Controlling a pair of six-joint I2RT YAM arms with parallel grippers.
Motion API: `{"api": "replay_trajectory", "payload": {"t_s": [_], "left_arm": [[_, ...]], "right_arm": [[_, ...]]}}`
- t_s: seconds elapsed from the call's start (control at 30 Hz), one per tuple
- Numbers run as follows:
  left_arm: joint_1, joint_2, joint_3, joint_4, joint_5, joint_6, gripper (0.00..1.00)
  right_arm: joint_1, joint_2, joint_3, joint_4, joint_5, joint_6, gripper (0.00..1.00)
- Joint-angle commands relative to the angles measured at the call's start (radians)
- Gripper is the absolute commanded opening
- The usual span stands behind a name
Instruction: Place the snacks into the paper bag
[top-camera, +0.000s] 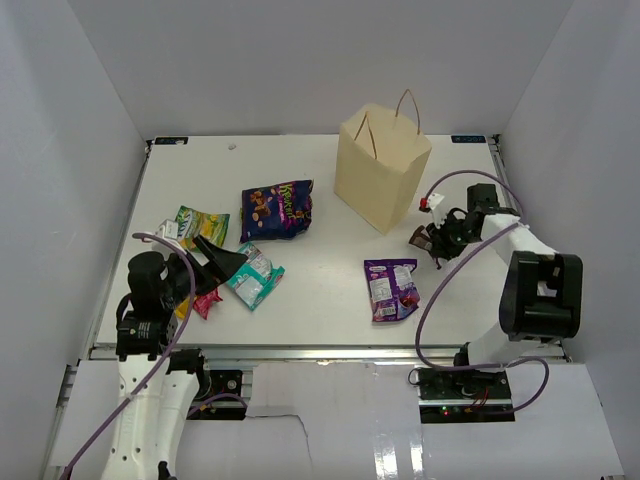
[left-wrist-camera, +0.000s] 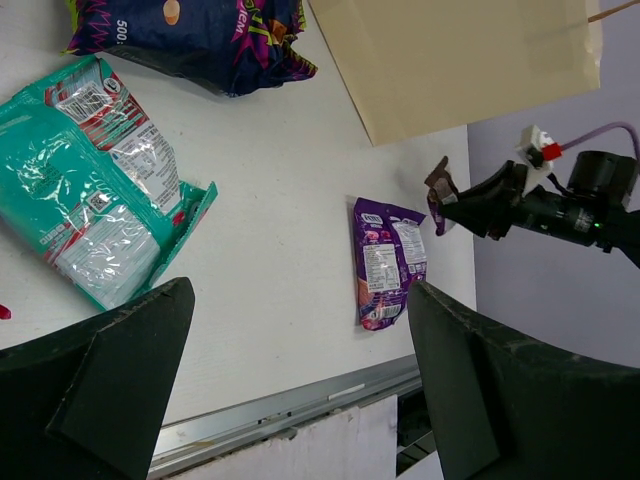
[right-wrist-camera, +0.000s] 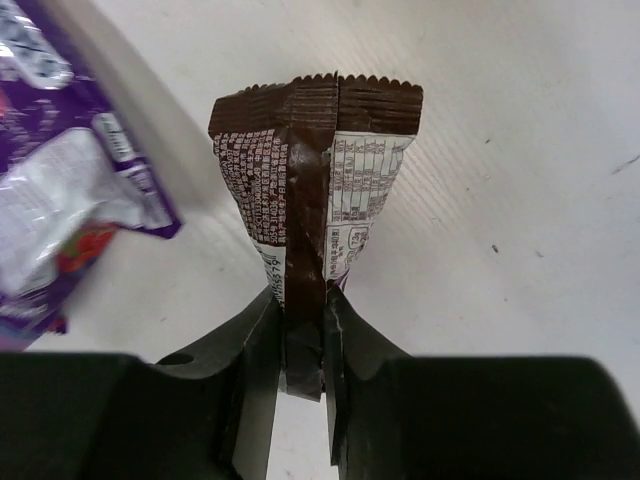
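A white table (top-camera: 320, 300) between white walls (top-camera: 60, 150).

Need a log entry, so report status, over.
Right gripper shut on brown candy, beside the paper bag. Left gripper open near teal packet. Nothing between candy and bag.

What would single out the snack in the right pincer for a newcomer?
Find the tall tan paper bag. Right of its base, the right pincer pinches a small dark-brown packet with a crimped top edge. Unlike the purple packet nearby, it is brown and gripped.
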Motion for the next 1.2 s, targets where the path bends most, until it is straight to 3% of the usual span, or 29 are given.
{"api": "replay_trajectory", "payload": {"t_s": [0.0, 0.13, 0.27, 0.43, 0.67, 0.83, 0.97, 1.17], "left_arm": [[0.006, -0.008, -0.014, 0.001, 0.007, -0.009, 0.98], [0.006, 0.018, -0.024, 0.015, 0.011, -0.009, 0.98], [0.006, 0.048, -0.033, 0.051, 0.025, -0.007, 0.98], [0.006, 0.075, -0.045, 0.077, 0.038, -0.001, 0.98], [0.006, 0.103, -0.065, 0.088, 0.025, -0.001, 0.98], [0.006, 0.118, -0.082, 0.044, -0.063, -0.033, 0.98], [0.006, 0.164, -0.090, -0.007, -0.142, -0.070, 0.93], [0.006, 0.276, -0.073, -0.067, -0.260, -0.088, 0.87]], "right_arm": [[-0.012, -0.195, 0.016, -0.134, -0.170, -0.084, 0.26], [-0.005, -0.331, 0.111, -0.245, -0.349, -0.084, 0.26], [0.017, -0.351, 0.300, -0.207, -0.390, 0.118, 0.27], [0.066, -0.250, 0.571, -0.044, -0.355, 0.446, 0.27], [0.175, -0.004, 0.791, 0.076, -0.218, 0.586, 0.29], [0.187, 0.083, 0.834, 0.117, -0.132, 0.589, 0.41], [0.186, 0.093, 0.849, 0.107, -0.132, 0.580, 0.60], [0.150, -0.024, 0.788, -0.013, -0.294, 0.481, 0.70]]}}
